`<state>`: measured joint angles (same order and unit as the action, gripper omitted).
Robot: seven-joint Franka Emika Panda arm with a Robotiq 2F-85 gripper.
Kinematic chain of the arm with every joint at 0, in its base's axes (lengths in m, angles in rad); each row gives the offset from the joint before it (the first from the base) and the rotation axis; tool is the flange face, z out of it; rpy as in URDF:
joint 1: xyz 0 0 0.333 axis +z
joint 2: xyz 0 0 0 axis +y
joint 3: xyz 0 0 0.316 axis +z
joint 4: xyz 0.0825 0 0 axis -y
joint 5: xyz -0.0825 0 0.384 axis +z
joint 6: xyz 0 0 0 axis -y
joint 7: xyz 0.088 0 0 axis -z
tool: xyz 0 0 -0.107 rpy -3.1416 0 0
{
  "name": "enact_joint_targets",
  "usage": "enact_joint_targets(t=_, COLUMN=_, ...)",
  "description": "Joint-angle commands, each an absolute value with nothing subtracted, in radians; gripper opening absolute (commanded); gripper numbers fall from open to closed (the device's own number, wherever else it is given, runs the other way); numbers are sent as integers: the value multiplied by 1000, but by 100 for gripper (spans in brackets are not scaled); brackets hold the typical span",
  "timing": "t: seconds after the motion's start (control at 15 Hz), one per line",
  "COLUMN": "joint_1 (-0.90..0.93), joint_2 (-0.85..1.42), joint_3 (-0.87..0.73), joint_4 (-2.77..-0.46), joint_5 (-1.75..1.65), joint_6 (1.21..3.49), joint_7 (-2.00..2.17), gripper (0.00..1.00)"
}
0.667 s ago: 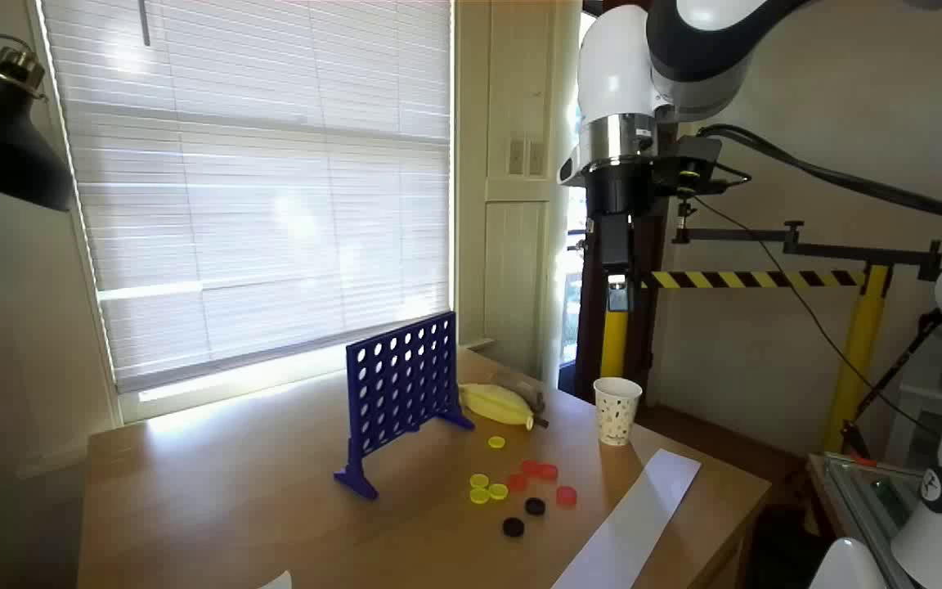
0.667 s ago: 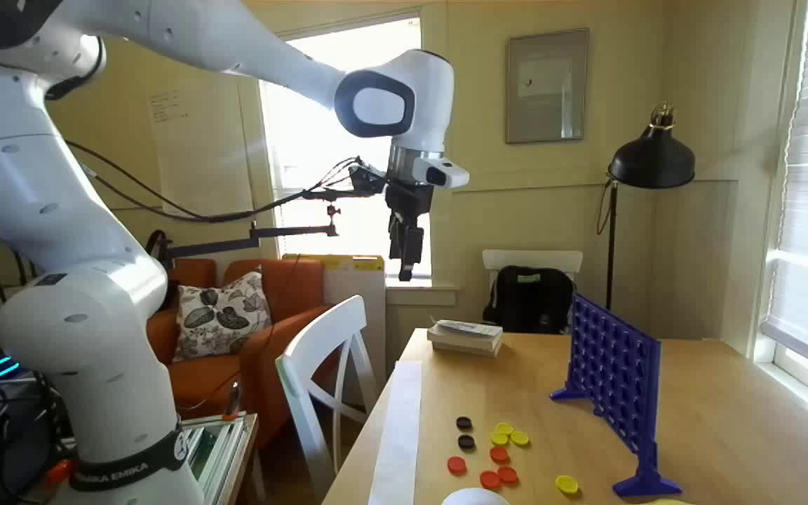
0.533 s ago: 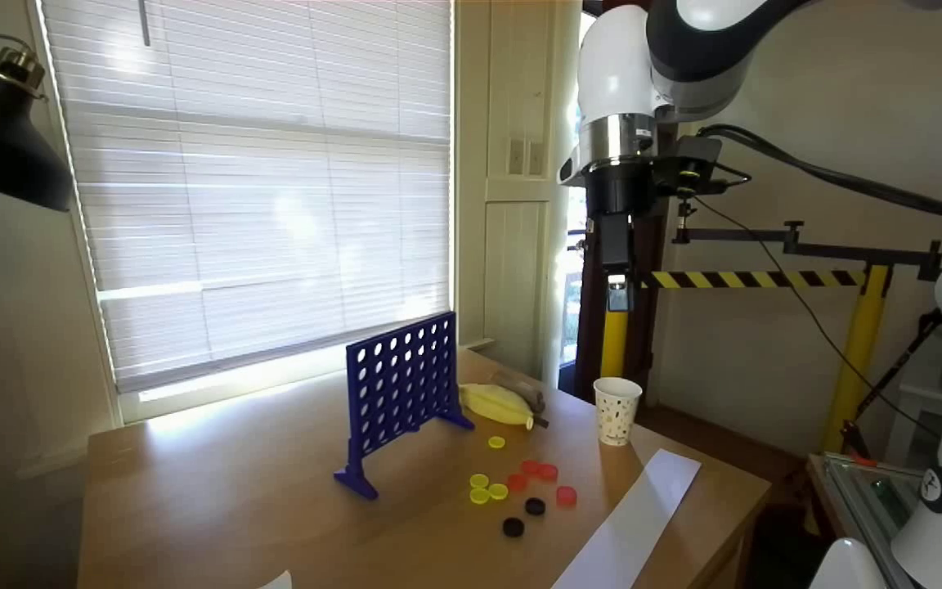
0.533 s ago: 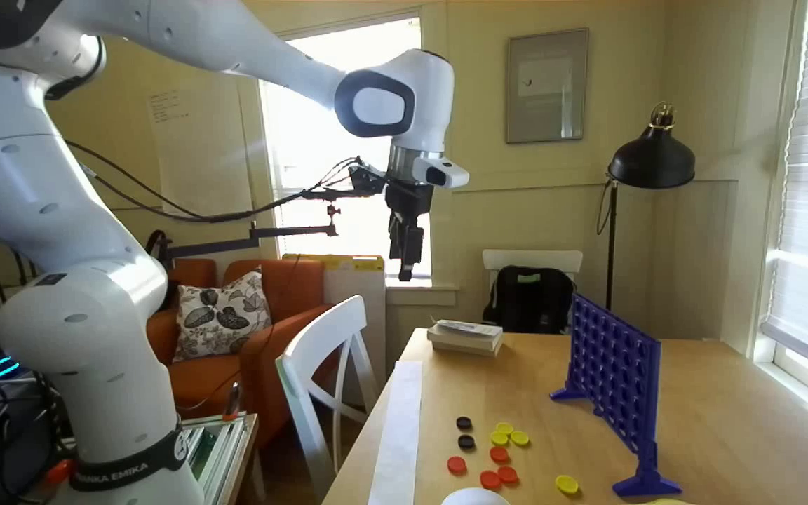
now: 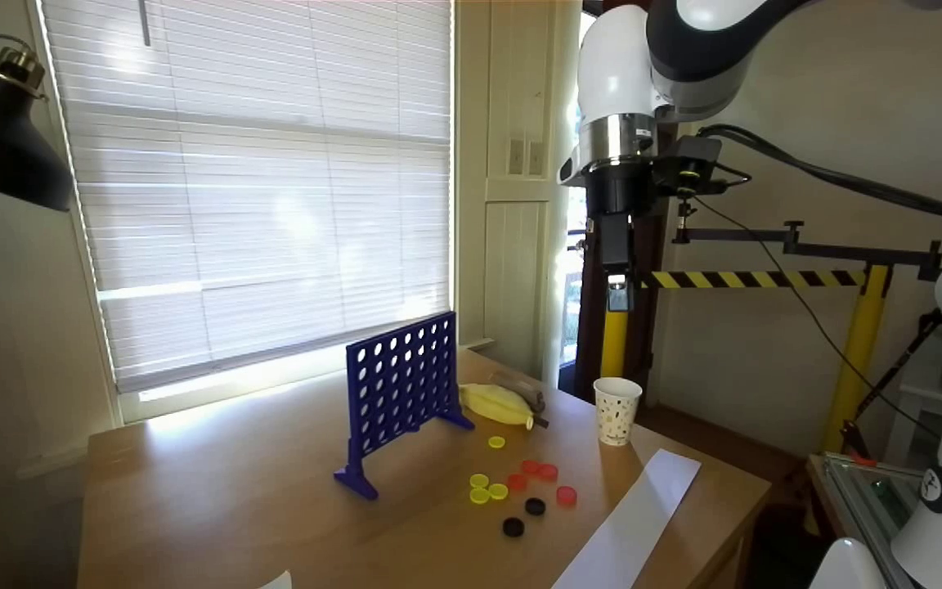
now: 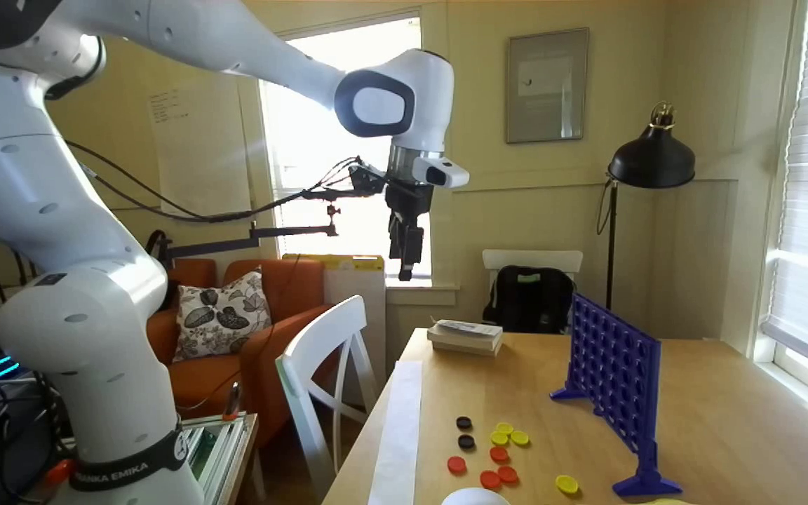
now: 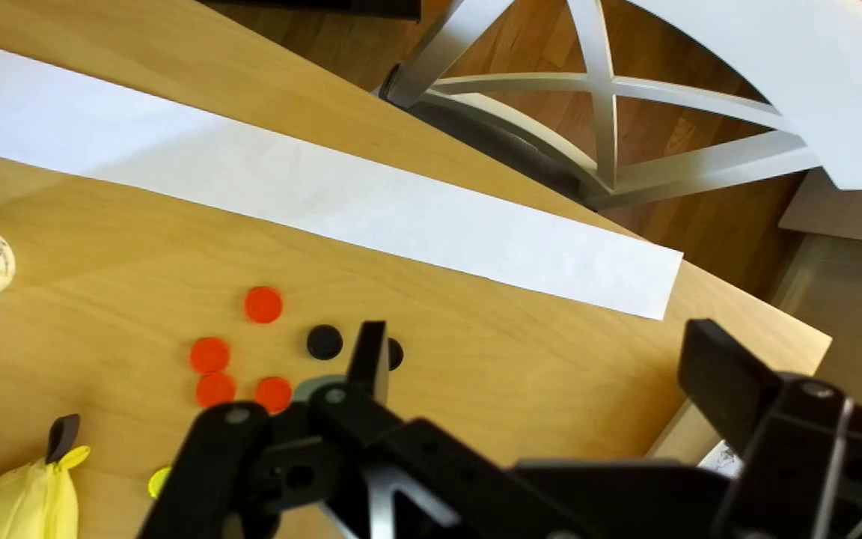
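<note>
The hand (image 7: 538, 340) hung well above the worktop (image 5: 217, 491), pointing downward, its jaws spread wide with nothing between them. In the wrist view one fingertip partly covered one of the two black discs (image 7: 324, 342), though both exterior views showed the hand high over the surface. Four red discs (image 7: 263, 305) lay near the black pair, two of them side by side. Three yellow discs (image 6: 520, 438) sat clustered close to the reds, and a fourth lay apart, near a foot of the upright blue Connect Four frame (image 6: 614, 375). A speckled paper cup (image 5: 617, 411) stood near a white paper strip (image 7: 311, 187) running along the worktop's edge. A banana-shaped yellow item (image 5: 494, 404) lay by one end of the frame. A stack of books (image 6: 465, 341) rested at the end away from the cup, and a white chair (image 7: 812, 82) stood next to the worktop.
</note>
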<state>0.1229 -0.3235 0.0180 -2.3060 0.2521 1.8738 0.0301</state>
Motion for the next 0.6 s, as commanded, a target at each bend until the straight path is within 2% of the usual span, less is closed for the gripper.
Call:
enact_joint_targets(t=0.0, joint_1=106, joint_2=-323, joint_3=33, joint_4=-2304, joint_5=257, joint_6=1871, joint_7=26, gripper=100)
enact_joint_targets(t=0.53, joint_1=60, joint_2=-304, joint_3=29, joint_4=-2330, joint_5=200, joint_6=1996, joint_7=31, gripper=100)
